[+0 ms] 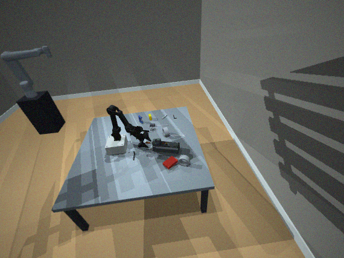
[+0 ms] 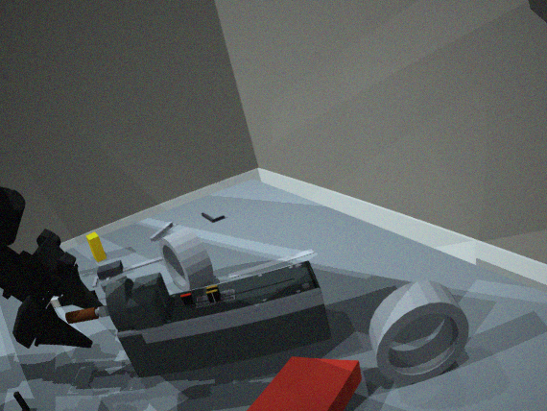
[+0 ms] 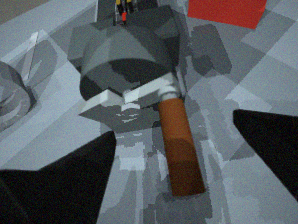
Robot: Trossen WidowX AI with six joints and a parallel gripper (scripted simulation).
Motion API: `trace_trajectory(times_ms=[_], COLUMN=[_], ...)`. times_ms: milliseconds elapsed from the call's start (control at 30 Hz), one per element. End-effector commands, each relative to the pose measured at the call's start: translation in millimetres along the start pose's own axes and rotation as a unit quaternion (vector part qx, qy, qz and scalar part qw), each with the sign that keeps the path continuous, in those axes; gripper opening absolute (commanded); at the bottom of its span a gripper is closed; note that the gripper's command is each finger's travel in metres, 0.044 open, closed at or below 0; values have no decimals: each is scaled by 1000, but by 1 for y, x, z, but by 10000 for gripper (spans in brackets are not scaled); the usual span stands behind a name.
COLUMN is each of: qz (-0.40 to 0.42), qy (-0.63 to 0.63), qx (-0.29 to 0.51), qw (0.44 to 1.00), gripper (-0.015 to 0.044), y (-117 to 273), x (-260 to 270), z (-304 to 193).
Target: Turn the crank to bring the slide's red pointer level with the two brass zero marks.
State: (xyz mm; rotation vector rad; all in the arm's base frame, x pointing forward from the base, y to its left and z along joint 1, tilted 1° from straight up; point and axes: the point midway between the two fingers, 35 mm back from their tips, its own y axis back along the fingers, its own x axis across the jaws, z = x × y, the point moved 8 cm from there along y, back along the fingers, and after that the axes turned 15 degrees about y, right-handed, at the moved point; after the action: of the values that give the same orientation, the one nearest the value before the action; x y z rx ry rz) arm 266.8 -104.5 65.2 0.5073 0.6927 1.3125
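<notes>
The hand is spread wide open.

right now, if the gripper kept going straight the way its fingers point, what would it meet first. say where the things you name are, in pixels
Probably the crank's brown handle (image 2: 82, 315) (image 3: 181, 147) would pass between the open fingers of the gripper (image 1: 148, 144) (image 2: 96, 324) (image 3: 172, 126) first, with the machine's dark housing (image 2: 136, 304) (image 3: 127, 47) next; depth is hard to judge.

Grey walls (shadow-striped), wooden floor

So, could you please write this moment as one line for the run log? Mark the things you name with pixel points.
pincer (image 2: 96, 324) (image 3: 172, 126): open | crank handle (image 2: 83, 315) (image 3: 181, 147): between fingers, ungripped | red pointer (image 2: 186, 296) (image 3: 124, 18): short of brass marks (image 2: 212, 289)
</notes>
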Motion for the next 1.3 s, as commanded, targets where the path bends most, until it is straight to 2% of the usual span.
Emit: trace_trajectory(times_ms=[0, 500, 1267], qz=[0, 0, -1], qy=[2, 2, 2], qx=[-1, -1, -1], qw=[1000, 1000, 1000], gripper=[387, 0, 0], y=[-2, -2, -12], x=[1, 1, 0], z=[-2, -2, -13])
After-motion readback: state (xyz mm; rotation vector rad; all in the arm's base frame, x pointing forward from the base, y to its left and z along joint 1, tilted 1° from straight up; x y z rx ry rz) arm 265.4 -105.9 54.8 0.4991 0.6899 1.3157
